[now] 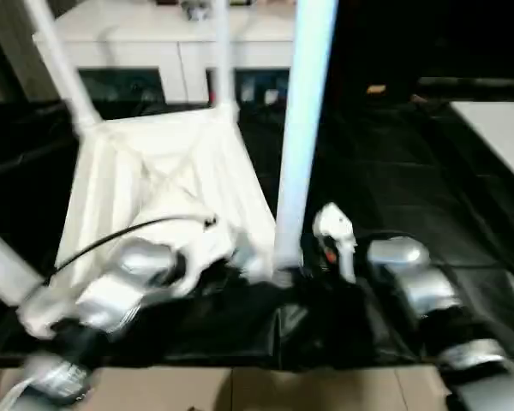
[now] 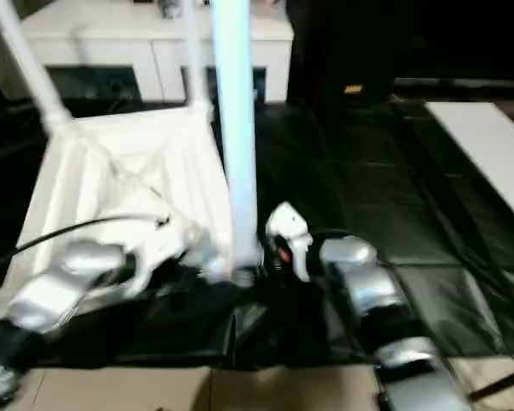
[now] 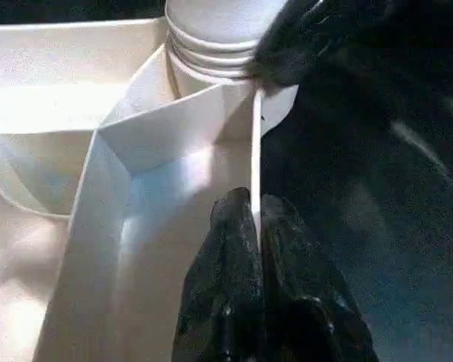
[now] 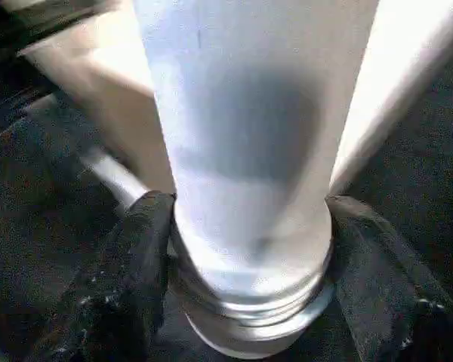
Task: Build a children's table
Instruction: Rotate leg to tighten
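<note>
Two pincers work the upturned white plastic ribbed tabletop (image 1: pixel 167 171) lying on black sheeting (image 1: pixel 394 197). Left pincer (image 3: pixel 255 226) pinches its thin edge wall; right pincer (image 4: pixel 245 279) clamps a long white tube leg (image 1: pixel 304 128) upright at the near corner.

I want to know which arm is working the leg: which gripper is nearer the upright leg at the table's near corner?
Right. The right gripper has a finger on each side of the leg near its base. The left gripper is shut on the tabletop's thin rim beside that corner.
</note>
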